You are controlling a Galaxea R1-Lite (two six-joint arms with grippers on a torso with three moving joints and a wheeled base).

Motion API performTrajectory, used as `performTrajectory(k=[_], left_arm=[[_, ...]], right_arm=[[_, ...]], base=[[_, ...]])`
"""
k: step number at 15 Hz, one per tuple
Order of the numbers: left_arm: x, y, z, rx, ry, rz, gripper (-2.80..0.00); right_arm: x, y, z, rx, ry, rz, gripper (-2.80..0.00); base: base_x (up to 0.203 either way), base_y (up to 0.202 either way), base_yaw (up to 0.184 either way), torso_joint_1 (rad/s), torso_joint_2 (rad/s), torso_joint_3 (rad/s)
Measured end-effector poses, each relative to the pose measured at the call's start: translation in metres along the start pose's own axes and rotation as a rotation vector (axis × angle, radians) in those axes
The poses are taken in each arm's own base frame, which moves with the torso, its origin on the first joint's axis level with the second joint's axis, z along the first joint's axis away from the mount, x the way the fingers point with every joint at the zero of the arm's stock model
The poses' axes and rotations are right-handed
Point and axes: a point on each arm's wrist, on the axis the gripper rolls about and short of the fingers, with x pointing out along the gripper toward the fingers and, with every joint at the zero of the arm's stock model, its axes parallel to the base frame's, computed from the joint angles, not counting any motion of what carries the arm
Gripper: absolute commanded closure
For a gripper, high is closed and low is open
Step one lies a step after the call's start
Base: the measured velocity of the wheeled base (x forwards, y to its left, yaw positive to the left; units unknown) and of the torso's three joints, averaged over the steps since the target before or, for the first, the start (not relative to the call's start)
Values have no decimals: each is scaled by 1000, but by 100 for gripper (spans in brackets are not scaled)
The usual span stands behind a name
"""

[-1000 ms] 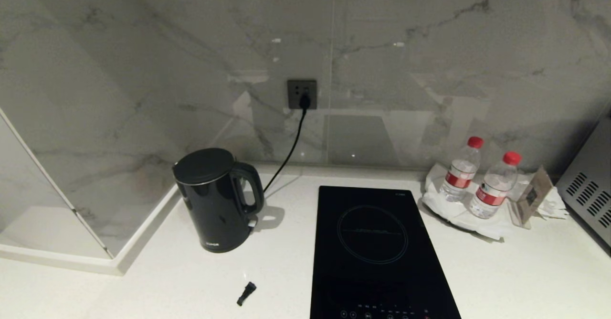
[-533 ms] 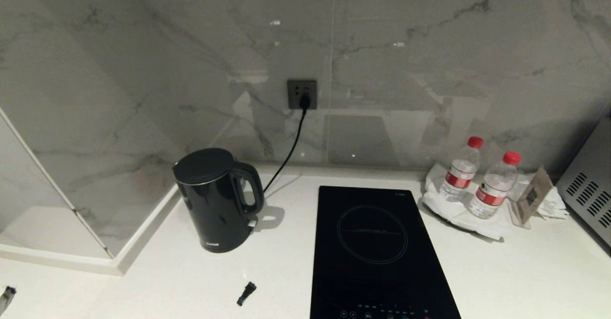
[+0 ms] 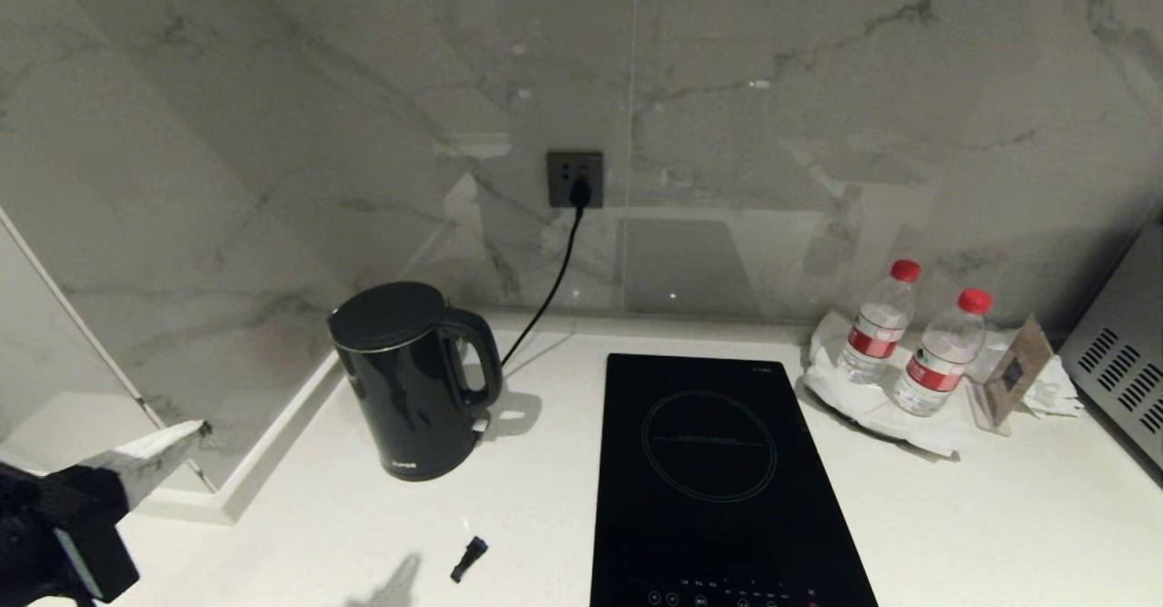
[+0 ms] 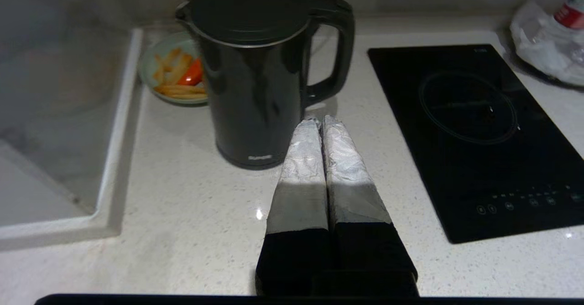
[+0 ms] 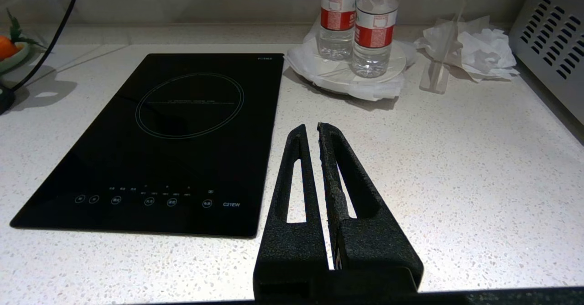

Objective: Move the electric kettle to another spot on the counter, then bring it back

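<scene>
A grey-veined marble wall (image 3: 772, 89) backs a white speckled worktop (image 3: 981, 534), with a dark socket (image 3: 574, 178) set in it and a black cord (image 3: 550, 284) plugged in. The kettle (image 3: 409, 380) stands upright on the worktop near the left corner, lid on, its handle turned toward the black hob (image 3: 718, 480), which lies just to its right. Behind the kettle, seen from the left wrist, sits a pale dish of food (image 4: 175, 74). Two red-capped bottles (image 3: 909, 339) stand on a white plate at the far right, beside crumpled paper and a small card stand (image 3: 1008, 380). A small black object (image 3: 469, 559) lies on the worktop in front of the kettle. The left claw (image 3: 195, 430) is at the lower left, well apart from the kettle and pointing toward it, its foil-wrapped fingers (image 4: 303, 168) pressed together and holding nothing. The right claw (image 5: 310, 129) hovers over the worktop beside the hob, fingers together, empty.
</scene>
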Motion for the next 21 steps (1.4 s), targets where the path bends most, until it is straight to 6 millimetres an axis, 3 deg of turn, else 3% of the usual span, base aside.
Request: performTrajectory(k=[2, 6, 13, 16, 21], left_arm=[[21, -16, -1, 20, 24, -56, 0], [53, -70, -15, 19, 78, -137, 0], [142, -141, -32, -61, 9, -48, 0], [174, -158, -44, -50, 23, -11, 0], [200, -162, -67, -17, 70, 61, 0]], right_arm=[[0, 0, 0, 0, 0, 0, 0], [0, 0, 0, 0, 0, 0, 0], [0, 0, 0, 0, 0, 0, 0], [0, 0, 0, 0, 0, 0, 0], [0, 0, 0, 0, 0, 0, 0]], base=[[0, 0, 0, 0, 0, 0], [0, 0, 0, 0, 0, 0], [0, 0, 0, 0, 0, 0], [0, 0, 0, 0, 0, 0], [0, 0, 0, 0, 0, 0]])
